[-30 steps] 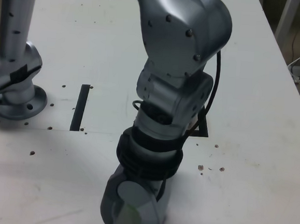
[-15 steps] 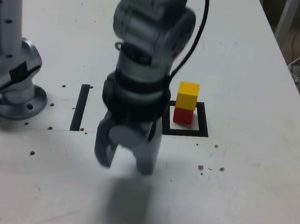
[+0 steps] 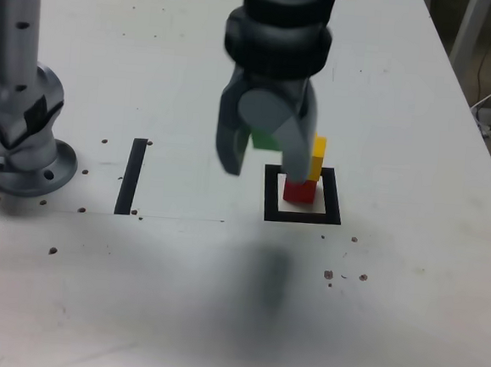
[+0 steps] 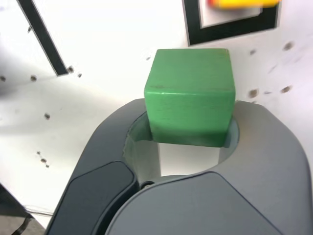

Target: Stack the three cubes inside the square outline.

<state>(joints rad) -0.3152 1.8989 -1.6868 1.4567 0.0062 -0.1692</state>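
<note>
The gripper's fingers (image 4: 264,132) are closed on the green cube (image 4: 190,95), carrying it above the white table (image 3: 178,289), near the yellow cube (image 3: 317,159) that sits on the red cube (image 3: 299,191) inside the black square outline (image 3: 334,196). It looks like painted wood, so probably light, stiff, hardly fragile, perhaps a little slick. Opposite side faces seem the right hold, leaving its underside free to settle squarely.

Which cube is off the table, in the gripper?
The green cube, clamped between the jaws; the yellow sits on the red inside the square outline.
</note>
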